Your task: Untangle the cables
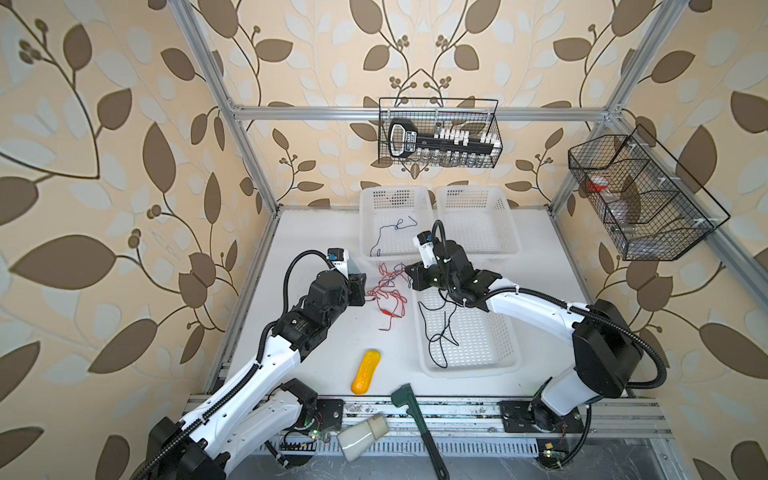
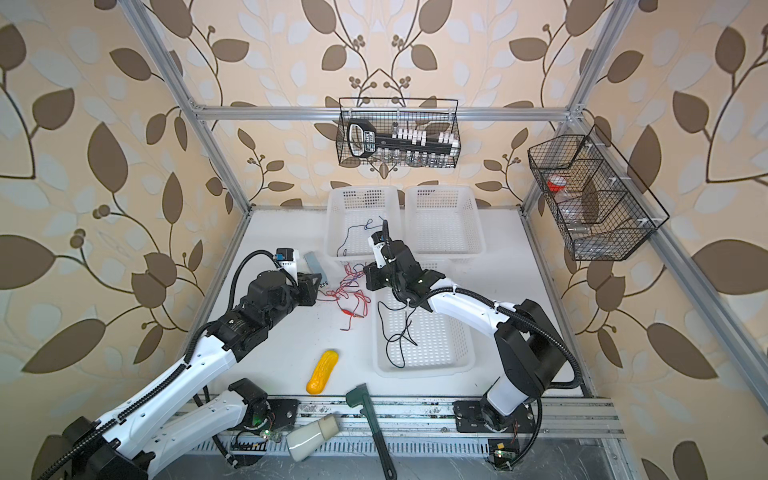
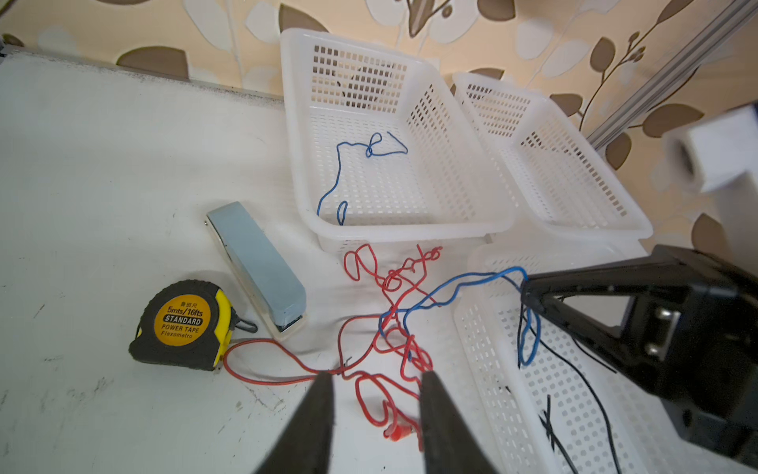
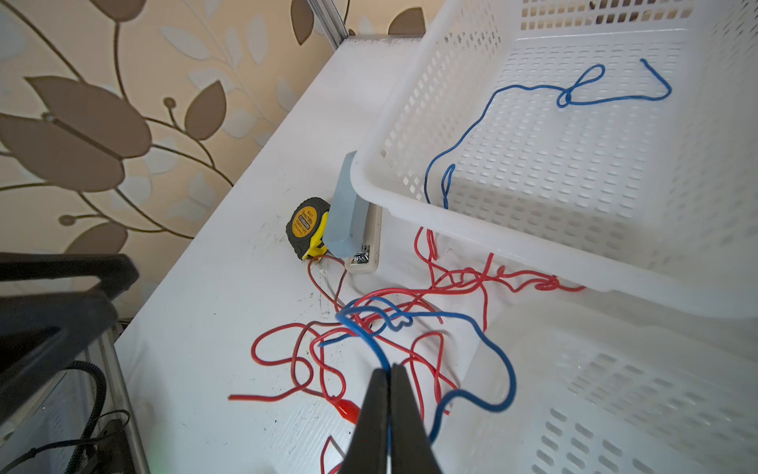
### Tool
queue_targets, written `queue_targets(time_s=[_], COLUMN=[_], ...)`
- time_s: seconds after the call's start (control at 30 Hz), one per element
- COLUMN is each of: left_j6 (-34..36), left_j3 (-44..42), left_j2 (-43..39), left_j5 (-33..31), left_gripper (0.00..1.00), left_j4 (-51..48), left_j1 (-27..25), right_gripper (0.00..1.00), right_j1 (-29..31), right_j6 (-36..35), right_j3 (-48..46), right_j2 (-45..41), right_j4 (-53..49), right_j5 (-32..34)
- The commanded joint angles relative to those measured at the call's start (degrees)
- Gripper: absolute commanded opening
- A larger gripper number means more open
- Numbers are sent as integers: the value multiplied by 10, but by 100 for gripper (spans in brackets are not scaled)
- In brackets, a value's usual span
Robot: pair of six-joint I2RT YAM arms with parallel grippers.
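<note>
- Red cables (image 3: 391, 282) knotted on table (image 3: 102, 205), mid-scene, just ahead of left gripper (image 3: 376, 375), jaws parted, gripping nothing.
- Blue cable (image 4: 363, 340) pinched in closed right gripper (image 4: 389, 369), strung leftward into that knot.
- Nearer to red knot: left arm.

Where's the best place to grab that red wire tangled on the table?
Probably the red wire at its lone loop lying flat beside the tape measure, clear of the blue wire. Come straight down from above with the jaws straddling that single strand; the knotted middle would catch several strands.
</note>
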Motion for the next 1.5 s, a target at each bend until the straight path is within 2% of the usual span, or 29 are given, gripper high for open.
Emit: queue_targets(time_s=[0.0, 0.1, 0.2, 0.47, 0.6, 0.67, 0.83, 1.17, 1.3, 1.47], left_j6=[22, 34, 44, 40, 27, 23, 22, 14, 13, 11], left_j3=[3, -2, 3, 6, -2, -5, -20, -41, -42, -42], left_j2=[12, 36, 71, 154, 176, 177, 154, 131, 121, 105], left_j5=[40, 77, 101, 102, 100, 100, 80, 55, 58, 64], left_gripper=[71, 80, 82, 81, 75, 71, 53, 51, 52, 57], left_j4=[8, 24, 26, 38, 60, 66, 71, 80, 82, 77], left_j1=[-1, -1, -1, -1, -2, -1, -2, -2, -1, -2], right_gripper=[0, 0, 0, 0, 0, 0, 0, 0, 0, 0], right_j1=[-2, -1, -1, 9, 11, 11, 10, 5, -31, -65], right_j6=[-11, -14, -18, -28, -28, -32, -59, -143, -138, -131], right_j3=[13, 17, 19, 26, 26, 26, 32, 59, 58, 92], right_j2=[-13, -20, -28, -40, -47, -52, -78, -144, -124, -31], right_j4=[-2, -4, 2, -3, -5, -14, -49, -119, -90, -28], right_j5=[-10, -27, -47, -72, -63, -49, 6, 137, 116, 47])
